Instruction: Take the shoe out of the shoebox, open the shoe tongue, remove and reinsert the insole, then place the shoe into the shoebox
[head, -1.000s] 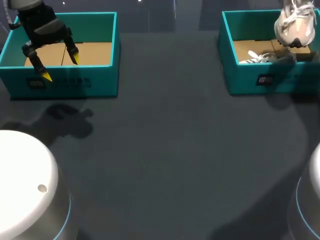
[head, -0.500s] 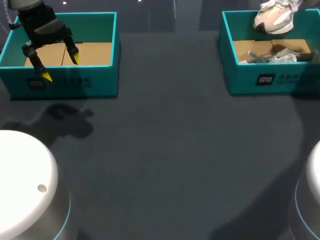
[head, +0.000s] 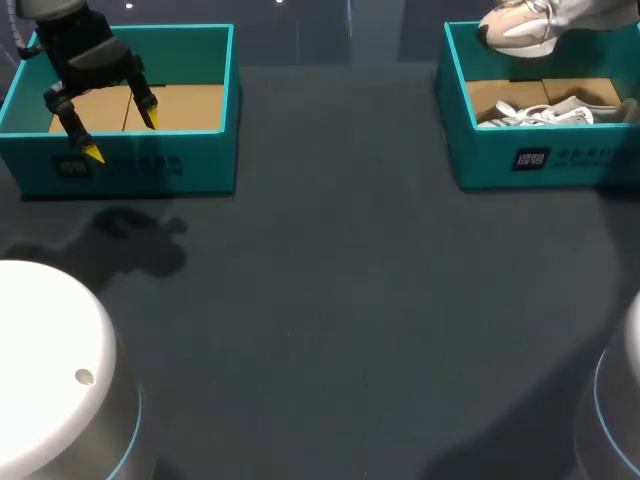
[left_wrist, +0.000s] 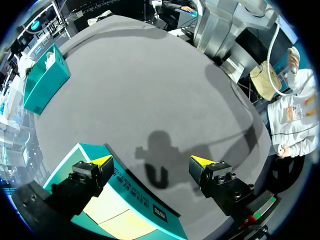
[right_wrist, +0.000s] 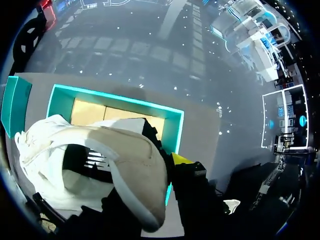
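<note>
Gripping shoe (head: 515, 28) above box (head: 500, 155), upper right: right gripper (right_wrist: 152, 165) clamped on it; left gripper (head: 121, 137) spread open. Loose pinch could drop shoe.

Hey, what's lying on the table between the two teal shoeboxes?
Nothing. In the head view the stretch of table between the left shoebox and the right shoebox is bare dark surface.
</note>
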